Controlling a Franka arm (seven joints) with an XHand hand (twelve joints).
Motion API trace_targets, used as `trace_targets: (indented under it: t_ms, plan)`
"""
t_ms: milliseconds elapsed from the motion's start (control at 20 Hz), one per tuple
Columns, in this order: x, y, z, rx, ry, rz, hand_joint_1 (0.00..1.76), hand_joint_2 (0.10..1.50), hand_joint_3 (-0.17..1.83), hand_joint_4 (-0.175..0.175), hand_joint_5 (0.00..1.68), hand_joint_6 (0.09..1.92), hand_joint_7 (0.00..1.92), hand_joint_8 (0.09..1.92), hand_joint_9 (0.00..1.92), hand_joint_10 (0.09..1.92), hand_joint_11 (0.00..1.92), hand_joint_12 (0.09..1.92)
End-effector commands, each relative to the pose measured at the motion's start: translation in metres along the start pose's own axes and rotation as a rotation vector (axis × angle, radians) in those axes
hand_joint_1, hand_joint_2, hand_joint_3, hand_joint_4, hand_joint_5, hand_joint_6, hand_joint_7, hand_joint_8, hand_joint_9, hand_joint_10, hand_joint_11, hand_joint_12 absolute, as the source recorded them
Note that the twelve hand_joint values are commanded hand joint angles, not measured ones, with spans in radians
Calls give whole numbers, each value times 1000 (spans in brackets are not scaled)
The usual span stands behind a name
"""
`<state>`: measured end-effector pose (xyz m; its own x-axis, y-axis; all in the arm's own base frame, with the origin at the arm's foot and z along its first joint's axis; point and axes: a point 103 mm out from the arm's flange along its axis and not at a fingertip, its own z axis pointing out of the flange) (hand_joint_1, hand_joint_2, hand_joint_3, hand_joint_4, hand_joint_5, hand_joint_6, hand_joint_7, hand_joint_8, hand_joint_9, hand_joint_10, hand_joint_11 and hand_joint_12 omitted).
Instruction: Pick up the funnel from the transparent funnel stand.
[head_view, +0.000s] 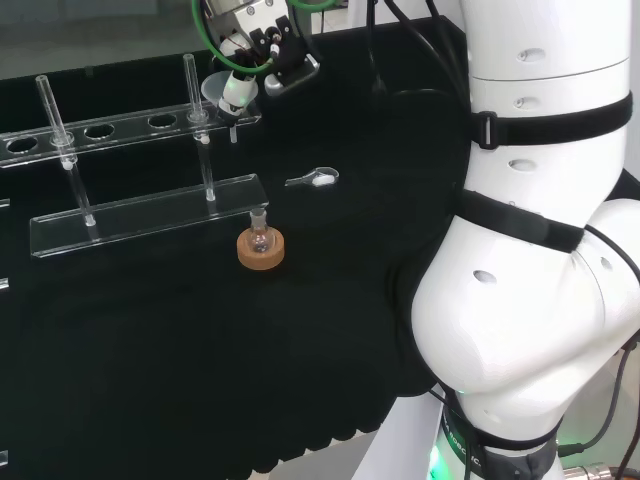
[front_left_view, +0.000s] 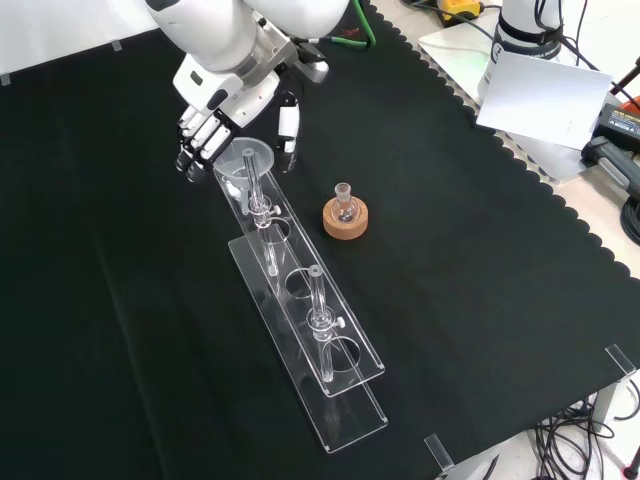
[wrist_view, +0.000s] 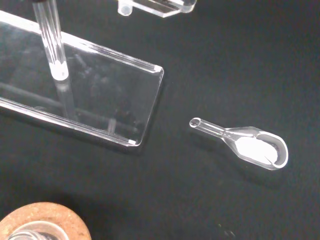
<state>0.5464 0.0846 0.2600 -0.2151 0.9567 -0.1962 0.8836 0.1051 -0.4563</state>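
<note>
Counter: flat, draped in matte black cloth with a scalloped edge.

Stand: clear acrylic, long and narrow; a flat base plate, two upright rods, and a raised top rail pierced with round holes. In the front view its long axis runs diagonally from upper left to lower right.

Robot hand: black and white, at the stand's upper-left end in the front view. Its fingers are partly curled beside the funnel; they are not holding it.

Cork ring: round, tan, rough-textured, just right of the stand in the front view, carrying a small clear flask with its neck upright.

Funnel: clear, conical, seated in the end hole of the rail by the robot hand; mouth up, stem down, long axis vertical.

Scoop: small, clear glass, tubular handle and oval bowl, lying flat on the cloth apart from the stand.
</note>
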Motion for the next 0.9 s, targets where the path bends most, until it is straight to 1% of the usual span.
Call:
trace_targets:
  t_ms: [50, 150, 300, 400, 550, 600, 650, 800, 900]
  plan:
    - [-1, 3, 3, -15, -3, 6, 646, 892, -175, 47, 0, 87, 74, 92, 66, 849, 124, 1567]
    - [-1, 3, 3, -24, -4, 6, 673, 903, -175, 45, 10, 87, 70, 166, 131, 809, 135, 1562]
    - [0, 4, 3, -34, -4, 0, 698, 913, -175, 40, 38, 87, 16, 426, 223, 749, 155, 1551]
    - [2, 5, 3, -39, -7, -7, 705, 916, -175, 38, 60, 87, 10, 526, 272, 731, 164, 1546]
    - [1, 5, 4, -36, -10, -12, 709, 919, -175, 35, 85, 87, 28, 593, 334, 712, 173, 1539]
    - [13, 6, -1, -30, -29, -3, 709, 919, -175, 34, 91, 87, 39, 603, 350, 712, 174, 1539]
    - [17, 7, -2, -29, -27, -6, 710, 920, -175, 33, 95, 87, 47, 610, 364, 713, 176, 1538]
    - [11, 5, 0, -32, -20, -14, 711, 920, -175, 32, 107, 87, 75, 629, 397, 700, 181, 1533]
    - [4, 4, 3, -51, -22, -7, 711, 921, -175, 27, 139, 87, 138, 652, 436, 675, 185, 1527]
